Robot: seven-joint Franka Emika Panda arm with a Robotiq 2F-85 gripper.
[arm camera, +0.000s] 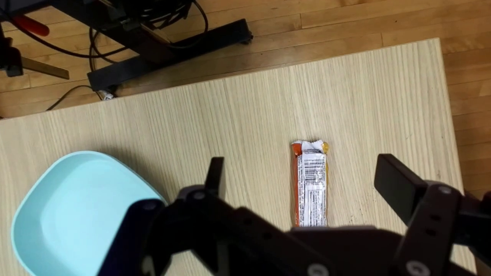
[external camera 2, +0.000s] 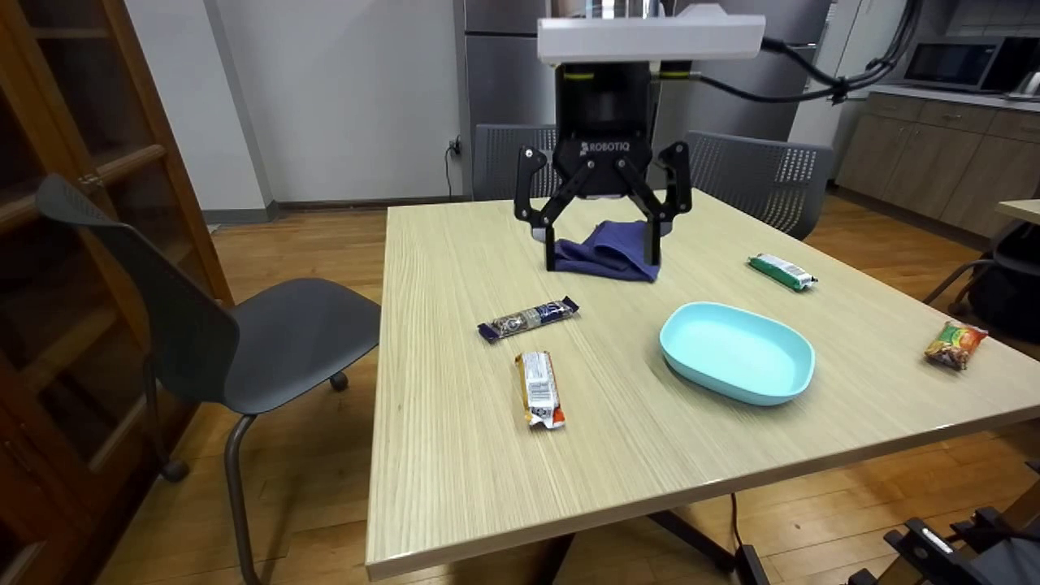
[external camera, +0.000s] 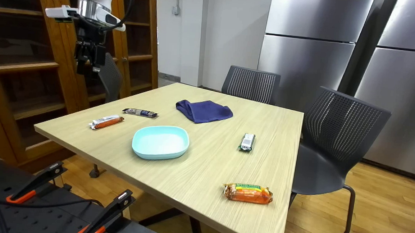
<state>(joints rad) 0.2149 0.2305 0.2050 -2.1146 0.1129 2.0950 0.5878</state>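
My gripper is open and empty, high above the table. It shows in both exterior views point(external camera: 88, 67) point(external camera 2: 601, 258) and in the wrist view point(arm camera: 300, 161). An orange-and-white wrapped bar point(arm camera: 312, 184) lies on the table below, seen between the open fingers; its near end is hidden by the gripper. It also shows in both exterior views point(external camera: 106, 121) point(external camera 2: 539, 388). A dark blue and silver bar point(external camera: 140, 112) point(external camera 2: 528, 318) lies close to it. A light blue dish point(external camera: 161, 142) point(external camera 2: 738, 351) stands empty beside them, partly behind a finger in the wrist view point(arm camera: 76, 214).
The wooden table point(external camera: 205, 159) also bears a crumpled navy cloth point(external camera: 204, 111), a green-and-white bar point(external camera: 247, 142) and an orange packet point(external camera: 248, 193) near a corner. Dark chairs point(external camera: 252, 85) point(external camera 2: 301, 345) stand around the table. A wooden glass-door cabinet point(external camera: 23, 65) stands behind the arm.
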